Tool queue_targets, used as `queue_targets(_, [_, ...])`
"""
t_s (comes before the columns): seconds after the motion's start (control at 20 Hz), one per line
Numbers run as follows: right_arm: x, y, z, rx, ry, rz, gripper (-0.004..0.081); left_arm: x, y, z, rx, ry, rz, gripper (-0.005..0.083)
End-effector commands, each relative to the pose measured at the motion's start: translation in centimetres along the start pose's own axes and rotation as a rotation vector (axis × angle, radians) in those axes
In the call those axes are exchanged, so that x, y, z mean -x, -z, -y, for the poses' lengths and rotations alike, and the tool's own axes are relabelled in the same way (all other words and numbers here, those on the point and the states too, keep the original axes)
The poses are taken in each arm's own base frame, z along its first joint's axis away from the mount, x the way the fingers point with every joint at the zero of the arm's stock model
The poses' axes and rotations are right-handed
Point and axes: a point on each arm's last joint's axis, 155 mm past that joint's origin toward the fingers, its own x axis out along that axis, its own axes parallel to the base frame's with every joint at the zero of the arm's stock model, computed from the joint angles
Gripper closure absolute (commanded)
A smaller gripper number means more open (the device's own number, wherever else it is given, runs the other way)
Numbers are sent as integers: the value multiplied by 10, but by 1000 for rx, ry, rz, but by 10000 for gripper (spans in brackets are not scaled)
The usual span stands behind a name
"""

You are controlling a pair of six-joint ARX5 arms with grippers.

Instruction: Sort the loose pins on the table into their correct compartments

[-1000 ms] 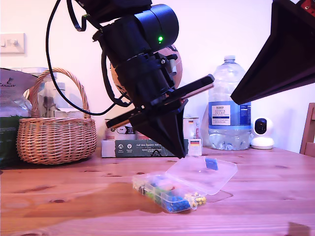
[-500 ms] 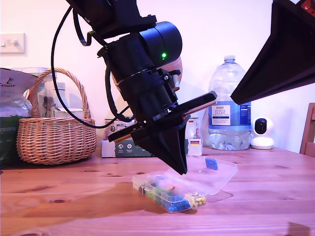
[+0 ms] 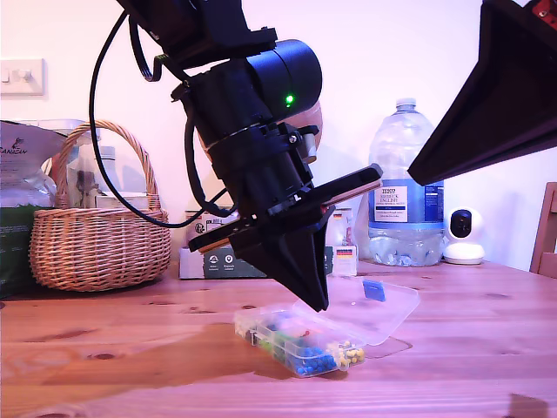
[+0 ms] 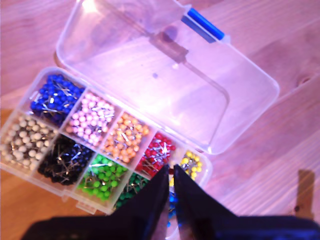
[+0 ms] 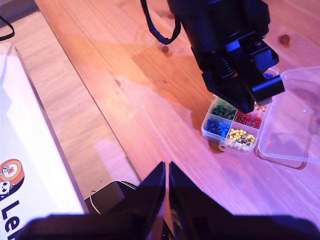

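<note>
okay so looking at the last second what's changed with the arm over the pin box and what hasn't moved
My first claw dropped closer to the open pin box and swung slightly toward the exterior view's right, nearly all of it in the first half second. Its fingers are closed with only a sliver of gap; whether they hold a pin is too small to tell. Nothing was visibly picked up or released. The box, its lid, the basket, the bottle and my second claw stayed put.

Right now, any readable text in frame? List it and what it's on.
"TESCO": label of the water bottle; smaller print blurred.
"Le", cut off: white box in the second wrist view.
Print on the dark green box, bag and sticker: too blurred.
</note>
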Motion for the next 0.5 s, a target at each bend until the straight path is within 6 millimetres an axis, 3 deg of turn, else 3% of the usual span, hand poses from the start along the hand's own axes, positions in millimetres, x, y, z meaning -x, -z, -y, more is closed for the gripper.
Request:
queue_targets(0.0, [-1,1,-2,-1,-8,-3,783,-10,10,-2,-3,-4,-32,708])
queue_targets(0.3, [-1,1,-2,-1,-8,-3,783,-10,10,-1,-1,-1,-33,706])
queue_targets(0.4, [-1,1,-2,-1,-8,-3,783,-10,9,-1,-7,2,-27,803])
queue_targets(0.45, [-1,1,-2,-2,-7,-3,783,-7,7,1,-16,6,-20,795])
